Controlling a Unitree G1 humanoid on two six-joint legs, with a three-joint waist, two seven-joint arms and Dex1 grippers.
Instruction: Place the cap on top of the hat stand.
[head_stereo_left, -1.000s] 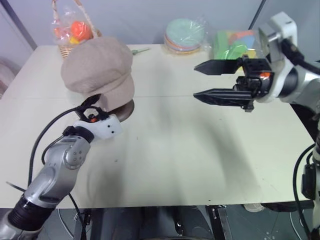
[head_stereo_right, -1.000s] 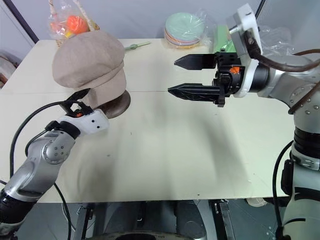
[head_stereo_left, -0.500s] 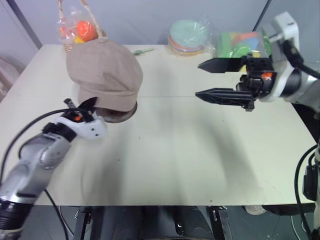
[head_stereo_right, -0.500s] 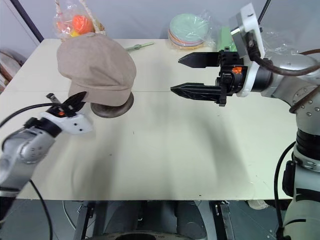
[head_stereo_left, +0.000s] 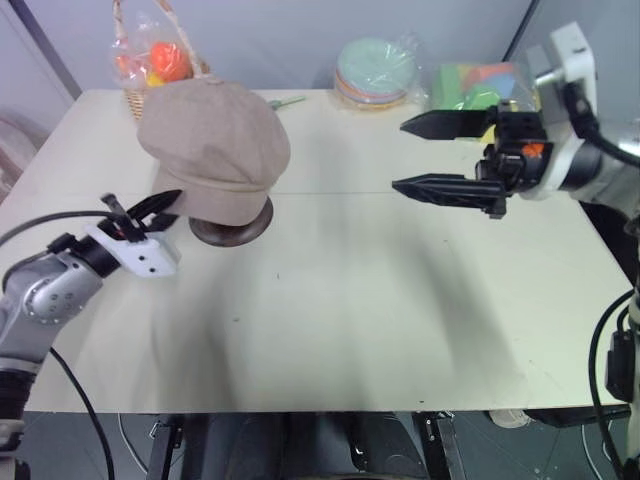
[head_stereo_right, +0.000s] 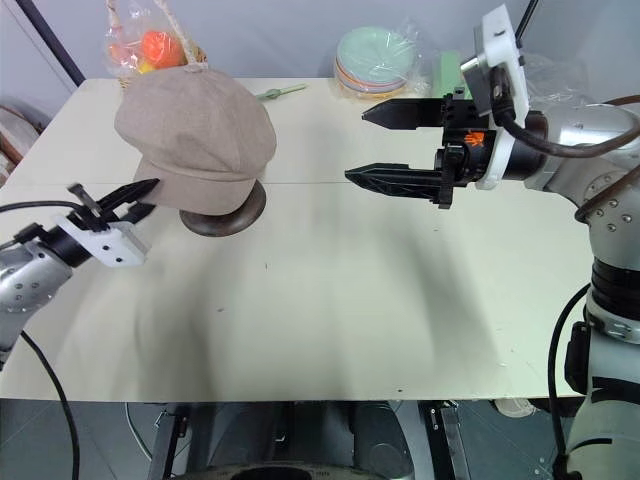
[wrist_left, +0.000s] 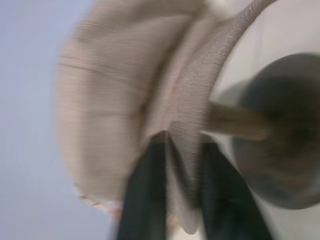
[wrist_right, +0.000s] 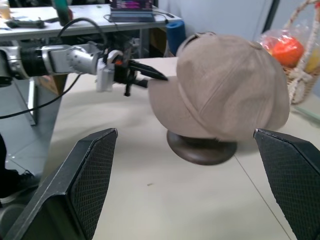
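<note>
Touching left gripper (head_stereo_right: 140, 198): cap (head_stereo_right: 195, 132) brim.

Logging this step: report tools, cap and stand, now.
Left tool at the cap brim, grip unclear. Right tool open, hovering clear. Cap sits on hat stand, draped low. Nothing in the way.
</note>
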